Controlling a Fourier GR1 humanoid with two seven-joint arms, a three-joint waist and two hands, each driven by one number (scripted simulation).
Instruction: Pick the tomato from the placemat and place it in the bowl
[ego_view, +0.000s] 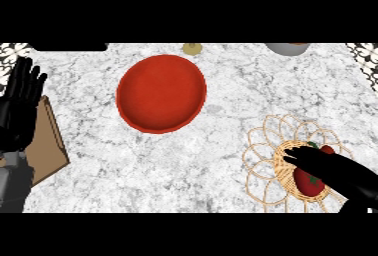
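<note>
1. the tomato (308, 181) lies on the woven wicker placemat (266, 145) at the lower right of the marble tabletop (221, 150). it has not yet left the mat.
2. the right hand (328, 167) lies over the tomato, its fingers reaching across the top towards the left and still stretched out nearly straight, past the fruit. it looks like a grasp not yet closed.
3. the left hand (21, 102) rests open at the left edge of the view, fingers up, over a brown board (50, 145). it takes no part in this step.
4. to do this step well, i judge the fingers and thumb should settle on opposite sides of the tomato before any lift. a round fruit can roll out of a one-sided hold.
5. the lift should go straight up first, so the tomato clears the placemat's loops without dragging the mat along.
6. the red bowl (161, 94) stands well apart from the mat, up and to the left on the tabletop. it appears to hold nothing: only its smooth red inside shows.
7. the carry should end over the bowl's middle, low, before the fingers release.
8. at the far edge, a small tan object (192, 48) and part of a grey vessel (286, 48) show. what they hold cannot be told.
</note>
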